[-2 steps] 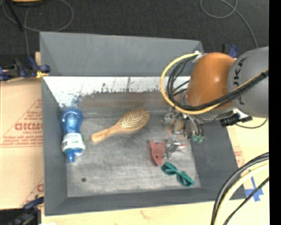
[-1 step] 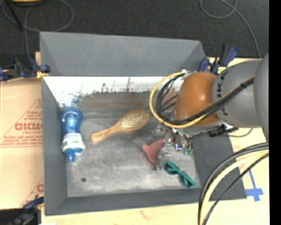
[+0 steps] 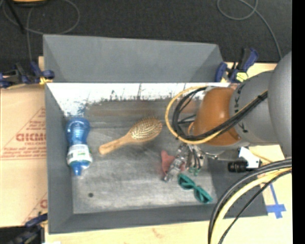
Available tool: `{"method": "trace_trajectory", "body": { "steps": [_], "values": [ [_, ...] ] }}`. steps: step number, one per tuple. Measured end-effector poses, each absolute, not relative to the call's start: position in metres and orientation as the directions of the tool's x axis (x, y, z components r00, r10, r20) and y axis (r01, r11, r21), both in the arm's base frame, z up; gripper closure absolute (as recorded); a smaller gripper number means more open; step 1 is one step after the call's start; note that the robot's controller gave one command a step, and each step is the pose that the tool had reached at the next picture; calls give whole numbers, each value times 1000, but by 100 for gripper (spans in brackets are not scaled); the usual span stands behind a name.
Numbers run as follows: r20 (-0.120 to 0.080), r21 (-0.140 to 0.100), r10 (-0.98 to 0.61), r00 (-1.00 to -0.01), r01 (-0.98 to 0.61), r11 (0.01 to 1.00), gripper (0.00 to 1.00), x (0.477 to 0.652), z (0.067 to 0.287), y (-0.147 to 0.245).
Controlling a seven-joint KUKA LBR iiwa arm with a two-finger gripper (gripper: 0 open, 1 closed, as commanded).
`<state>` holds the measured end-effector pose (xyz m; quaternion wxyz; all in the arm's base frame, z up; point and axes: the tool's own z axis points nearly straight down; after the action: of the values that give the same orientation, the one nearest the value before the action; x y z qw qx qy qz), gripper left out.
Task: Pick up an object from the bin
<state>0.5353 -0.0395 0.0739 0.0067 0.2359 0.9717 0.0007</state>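
1. Orange-covered arm (image 3: pixel 216 118) reaches down into the bin (image 3: pixel 61 151).
2. Its gripper (image 3: pixel 179 165) sits low; spread or pinched, I cannot tell.
3. Right beside it lies a pink scrap (image 3: pixel 166 159), green sunglasses (image 3: pixel 195 188) just past it, hairbrush (image 3: pixel 134 135) and bottle (image 3: pixel 78 145) farther off.

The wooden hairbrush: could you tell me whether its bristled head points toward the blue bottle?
No, the wooden hairbrush turns its handle toward the blue bottle, its head away from it.

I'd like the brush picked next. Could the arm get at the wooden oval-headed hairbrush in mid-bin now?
Probably yes: the wooden oval-headed hairbrush lies alone on the grey bin floor with nothing on it, and the gripper hangs close by, toward the view's right.
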Motion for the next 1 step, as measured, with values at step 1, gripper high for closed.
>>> {"method": "trace_trajectory", "body": {
  "steps": [1],
  "values": [
    [-13,4,458,-889,458,889,100,535,74,-39]
  ]
}}
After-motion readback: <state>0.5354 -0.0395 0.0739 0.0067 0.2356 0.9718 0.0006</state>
